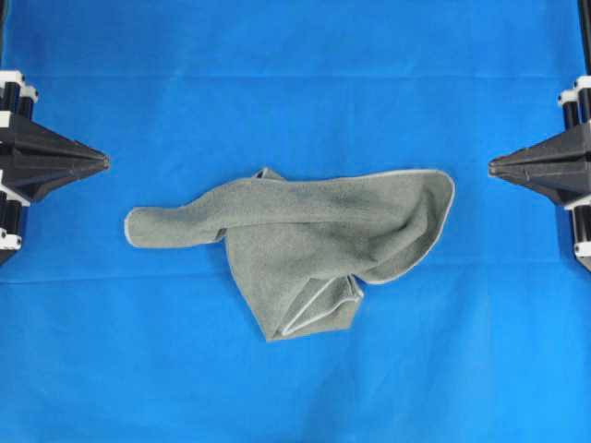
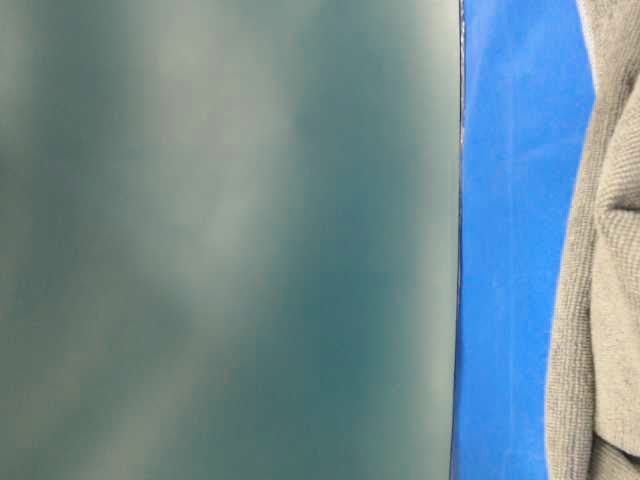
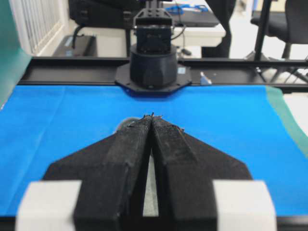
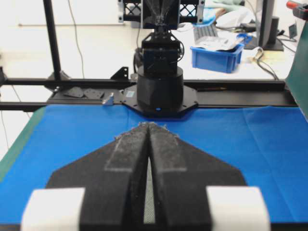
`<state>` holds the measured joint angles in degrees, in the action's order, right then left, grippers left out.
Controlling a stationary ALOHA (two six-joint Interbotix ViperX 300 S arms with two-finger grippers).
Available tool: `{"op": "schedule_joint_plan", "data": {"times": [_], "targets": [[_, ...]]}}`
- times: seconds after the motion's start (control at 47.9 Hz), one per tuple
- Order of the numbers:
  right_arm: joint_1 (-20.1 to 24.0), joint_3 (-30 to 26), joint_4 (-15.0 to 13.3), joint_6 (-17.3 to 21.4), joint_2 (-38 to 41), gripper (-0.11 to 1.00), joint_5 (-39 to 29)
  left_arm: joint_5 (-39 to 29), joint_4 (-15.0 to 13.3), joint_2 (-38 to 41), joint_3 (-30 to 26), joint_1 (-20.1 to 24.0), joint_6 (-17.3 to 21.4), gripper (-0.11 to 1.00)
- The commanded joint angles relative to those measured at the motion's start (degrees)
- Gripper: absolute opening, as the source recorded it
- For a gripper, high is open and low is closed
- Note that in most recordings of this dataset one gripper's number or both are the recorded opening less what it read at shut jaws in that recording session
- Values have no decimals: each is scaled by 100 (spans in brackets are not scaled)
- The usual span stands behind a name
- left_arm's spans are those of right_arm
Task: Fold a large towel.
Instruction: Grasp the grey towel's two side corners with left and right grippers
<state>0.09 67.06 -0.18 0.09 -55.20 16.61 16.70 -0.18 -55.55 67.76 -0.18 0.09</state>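
Observation:
The grey-green towel (image 1: 295,242) lies crumpled and twisted in the middle of the blue sheet, with one arm reaching left and a folded flap hanging toward the front. Its edge also shows at the right of the table-level view (image 2: 600,300). My left gripper (image 1: 103,163) sits at the left edge, shut and empty, well clear of the towel; in the left wrist view (image 3: 152,117) its tips meet. My right gripper (image 1: 492,166) sits at the right edge, shut and empty, a short way from the towel's right end; its tips meet in the right wrist view (image 4: 149,125).
The blue sheet (image 1: 295,83) covers most of the table. A blurred dark-green surface (image 2: 220,240) fills most of the table-level view. The opposite arm bases stand at the far table edge in each wrist view.

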Motion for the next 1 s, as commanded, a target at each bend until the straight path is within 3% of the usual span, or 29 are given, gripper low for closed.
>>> {"op": "schedule_joint_plan", "data": {"times": [0.0,0.251,0.585,0.689,0.814,0.898,0.981], "targets": [[-53,-97,44,62,44,0,18,-211,-290,26,-193,-35,-132,0],[-378,-510,527,686,466,0,-2276,-1345,-290,308,-158,79,-308,0],[-896,-492,527,1890,1380,1,-3762,-1907,-281,1468,-62,369,-1371,3],[-932,-527,527,2021,1767,3,-3894,-1907,-281,1942,-53,369,-1740,23],[-993,-571,519,2065,2355,39,-3823,-1898,-281,2514,-26,369,-2109,62],[-1107,-589,501,2074,2733,61,-3727,-1881,-281,2918,-44,369,-2162,81],[-1274,-598,483,2074,3103,66,-3560,-1767,-281,3375,-105,343,-2171,88]]}}
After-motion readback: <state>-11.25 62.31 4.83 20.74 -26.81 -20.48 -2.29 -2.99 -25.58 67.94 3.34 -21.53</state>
